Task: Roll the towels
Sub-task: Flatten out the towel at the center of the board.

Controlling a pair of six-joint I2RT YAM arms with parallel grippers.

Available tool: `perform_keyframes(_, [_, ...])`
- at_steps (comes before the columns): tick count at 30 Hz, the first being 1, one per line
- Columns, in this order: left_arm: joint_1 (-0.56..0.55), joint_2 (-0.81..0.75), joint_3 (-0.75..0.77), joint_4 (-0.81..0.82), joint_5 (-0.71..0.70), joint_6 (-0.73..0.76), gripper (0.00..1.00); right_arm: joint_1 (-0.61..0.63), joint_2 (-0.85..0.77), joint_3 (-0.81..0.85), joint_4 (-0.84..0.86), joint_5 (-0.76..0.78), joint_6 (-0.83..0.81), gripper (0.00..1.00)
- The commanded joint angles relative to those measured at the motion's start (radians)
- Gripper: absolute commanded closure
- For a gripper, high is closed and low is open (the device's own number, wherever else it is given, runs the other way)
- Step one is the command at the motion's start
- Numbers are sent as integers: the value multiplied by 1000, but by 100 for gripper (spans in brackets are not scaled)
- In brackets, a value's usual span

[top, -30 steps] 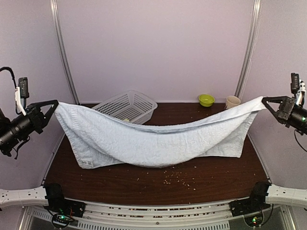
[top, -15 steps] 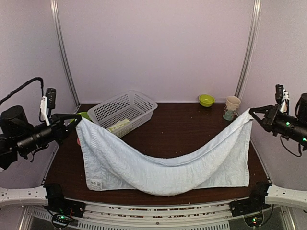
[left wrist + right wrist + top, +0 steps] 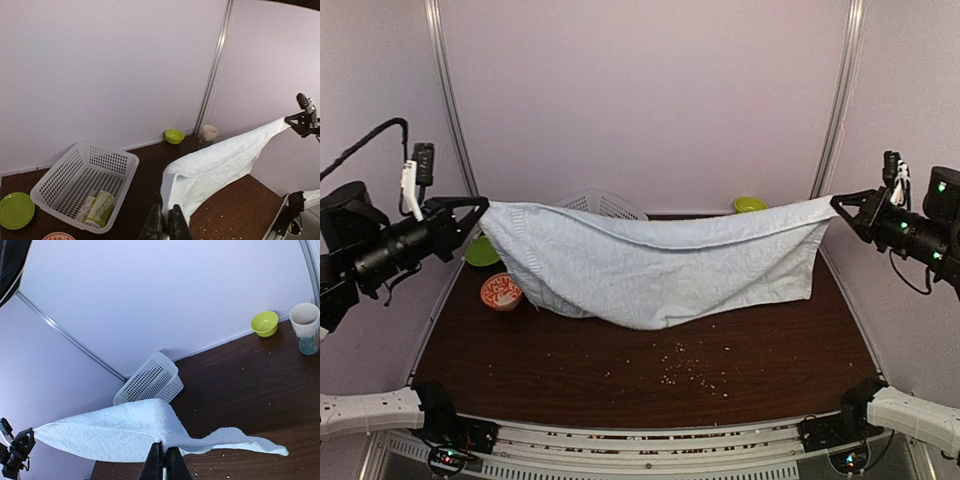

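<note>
Since half a second ago both arms have risen. The pale blue towel [image 3: 650, 265], which then sagged toward the near table edge, now hangs higher and further back, stretched nearly straight in front of the basket [image 3: 603, 203].

Hidden or unclear:
- From overhead, only the basket's far rim shows above the towel's top edge.
- The green bowl [image 3: 750, 204], well right of the basket by the back wall, is half cut off by the cloth.
- The cup [image 3: 306, 321] beside the bowl shows only in the wrist views.
- We cannot tell whether the towel's lowest fold touches the table [image 3: 620, 385].

Containers:
- In the left wrist view the basket holds the lemon-print towel [image 3: 97, 210], a lime-green and yellow bundle lying in one corner.
- Left of the basket sit a green plate [image 3: 482, 251] and a red bowl [image 3: 501, 291]. We cannot tell whether the white inside the bowl is a print or contents.

Towel:
- It is textured terry with a hem band down the left end.
- The top edge dips slightly mid-span and the bottom edge curves, lowest left of centre.
- Crumbs [image 3: 685, 370] lie on the table in front of it.

Grippers:
- The left gripper [image 3: 483, 206] is clenched on the towel's left top corner.
- The right gripper [image 3: 836, 203] is clenched on the right top corner.
- In each wrist view the fingers press together with cloth emerging between them.
</note>
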Motion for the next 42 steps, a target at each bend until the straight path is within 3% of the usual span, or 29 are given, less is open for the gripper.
perform_keyframes(1, [4,-155,54,-6,228,15,100,-7,-95,111,-86,-189,-155,100])
perform_keyframes(6, [4,-271,101,-104,307,-24,100,-6,-163,247,-173,-274,-132,100])
perform_keyframes(9, [4,-307,76,-101,263,-35,100,-6,-154,279,-213,-203,-112,100])
perform_keyframes(12, [4,-285,11,-67,201,-16,100,-6,-131,195,-213,-72,-78,100])
perform_keyframes(19, [9,-82,-228,151,61,20,100,-48,-61,-88,-21,117,43,100])
perform_keyframes(25, [131,180,-364,453,76,-62,100,-256,31,-374,224,62,148,100])
perform_keyframes(28, [154,283,-419,580,-3,-90,100,-319,106,-475,332,60,163,100])
perform_keyframes(33, [170,397,-412,657,-47,-59,100,-349,258,-514,427,57,172,100])
perform_keyframes(42, [204,486,-355,678,-88,6,100,-350,395,-461,523,41,187,100])
